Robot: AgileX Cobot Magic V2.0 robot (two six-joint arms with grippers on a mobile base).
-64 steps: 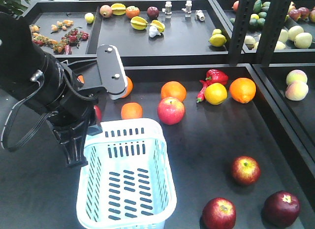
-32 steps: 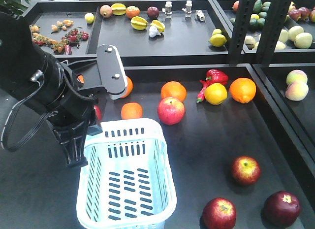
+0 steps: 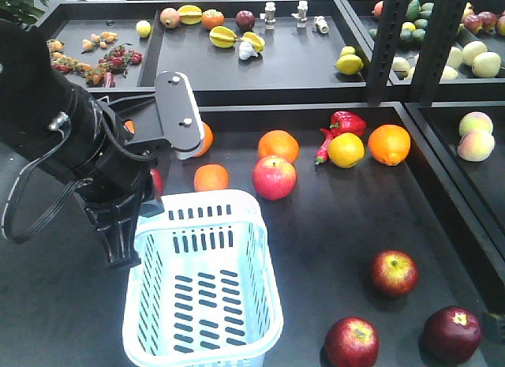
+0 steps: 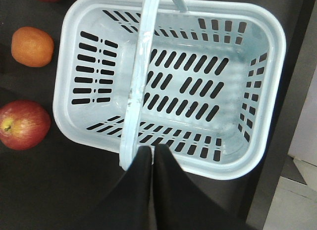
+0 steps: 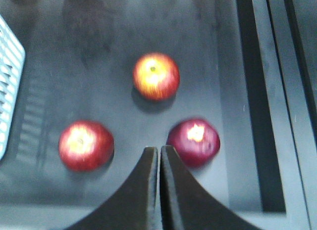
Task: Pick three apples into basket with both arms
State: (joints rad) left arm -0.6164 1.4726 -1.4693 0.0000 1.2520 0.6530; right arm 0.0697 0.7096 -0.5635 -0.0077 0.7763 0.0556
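Three dark red apples lie on the black table at the front right: a yellow-flecked one (image 3: 394, 273), a red one (image 3: 351, 342) and an almost purple one (image 3: 451, 334). The right wrist view shows them too: flecked (image 5: 155, 76), red (image 5: 85, 145), purple (image 5: 193, 140). My right gripper (image 5: 159, 150) is shut and empty, hovering to the right of the purple apple. The empty pale blue basket (image 3: 272, 288) stands at front left. My left arm (image 3: 79, 146) hangs over the basket's far left corner. My left gripper (image 4: 152, 148) is shut, beside the end of the basket (image 4: 277, 67) handle (image 4: 141, 52).
A pinkish-red apple (image 3: 274, 177), oranges (image 3: 278, 145) (image 3: 211, 177) (image 3: 388, 144), a lemon (image 3: 346, 150) and a red pepper (image 3: 343, 122) lie behind the basket. Raised tray edges bound the table. Dark metal posts (image 3: 394, 35) stand at the back right.
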